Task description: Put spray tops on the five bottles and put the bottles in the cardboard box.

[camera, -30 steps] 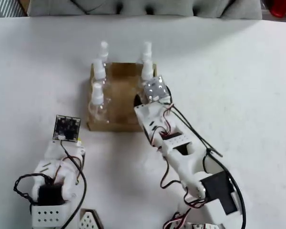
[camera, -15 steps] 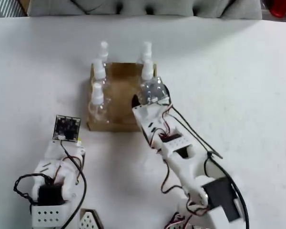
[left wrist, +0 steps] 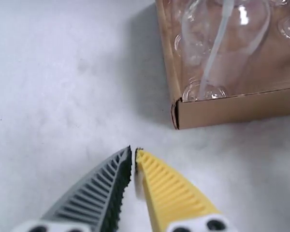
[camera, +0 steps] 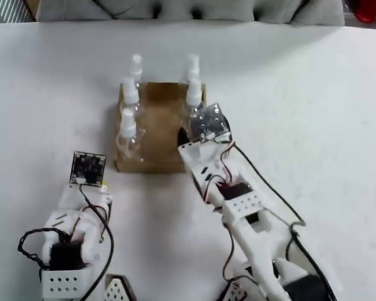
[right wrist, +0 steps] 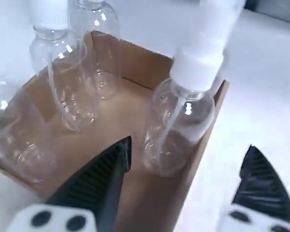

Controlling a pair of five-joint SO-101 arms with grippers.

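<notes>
The cardboard box lies mid-table with several clear bottles standing in it, each with a white spray top, such as one on the left side and one on the right. My right gripper is open at the box's right wall, its black fingers either side of a capped bottle without touching it. My left gripper is shut and empty, low over the table just off the box's near left corner.
The right arm stretches from the front edge to the box. The left arm sits folded at the front left. White table lies open on both sides of the box. A grey cushioned edge runs along the back.
The right arm's wrist has shifted slightly right and back from the box, and its rear links have swung toward the front. The left arm and the bottles have not moved.
</notes>
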